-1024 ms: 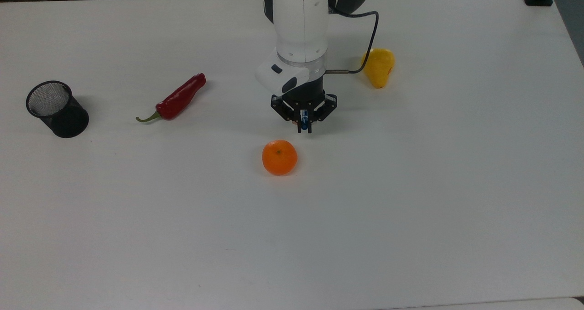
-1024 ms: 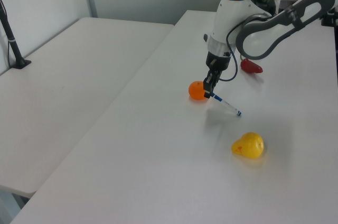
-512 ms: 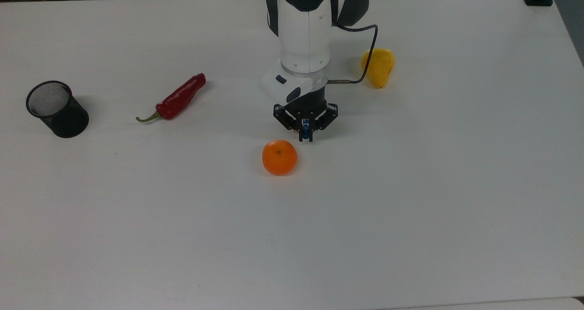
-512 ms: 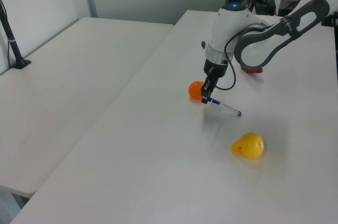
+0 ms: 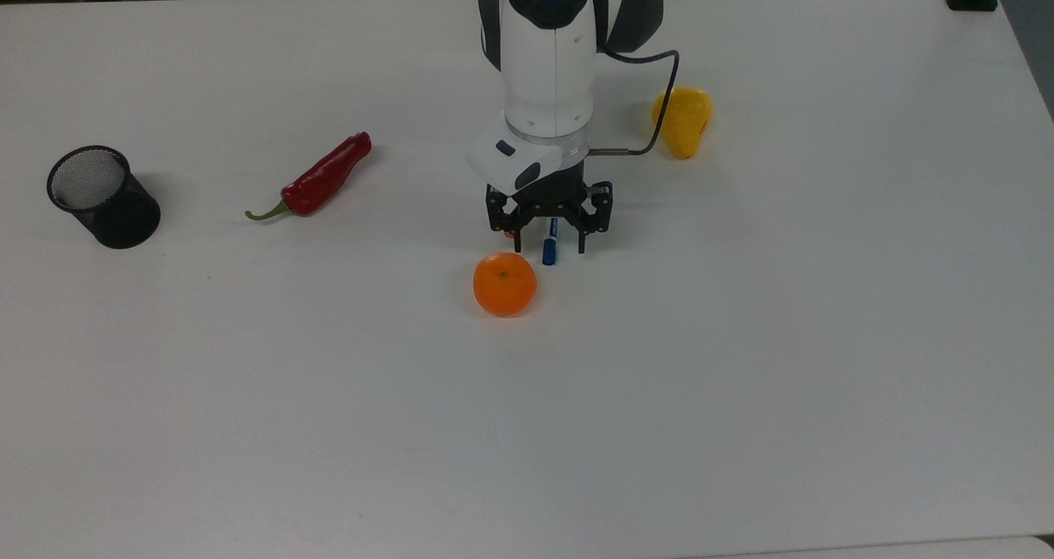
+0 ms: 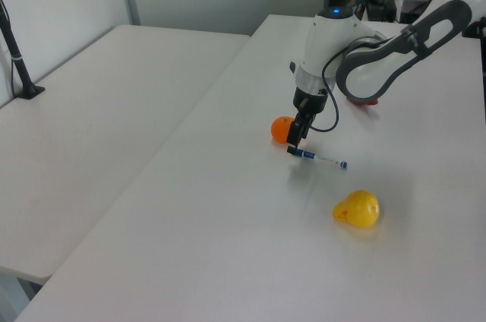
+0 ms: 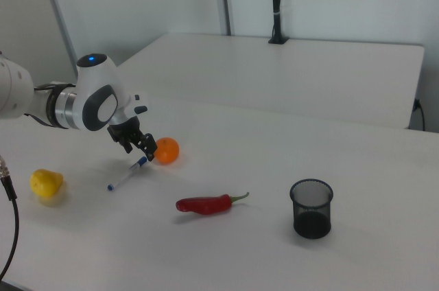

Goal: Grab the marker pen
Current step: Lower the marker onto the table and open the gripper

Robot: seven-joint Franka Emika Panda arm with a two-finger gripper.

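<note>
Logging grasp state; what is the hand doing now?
Hand: open, fingers either side of the marker pen, which lies on the table.

The work surface is a large white table (image 5: 741, 378), evenly lit, with a second white table (image 6: 83, 140) set beside it across a narrow gap. Pale wall panels (image 7: 329, 3) with vertical metal posts stand behind the tables. A black pole (image 7: 276, 3) is fixed upright on a base at the second table's far edge.
</note>
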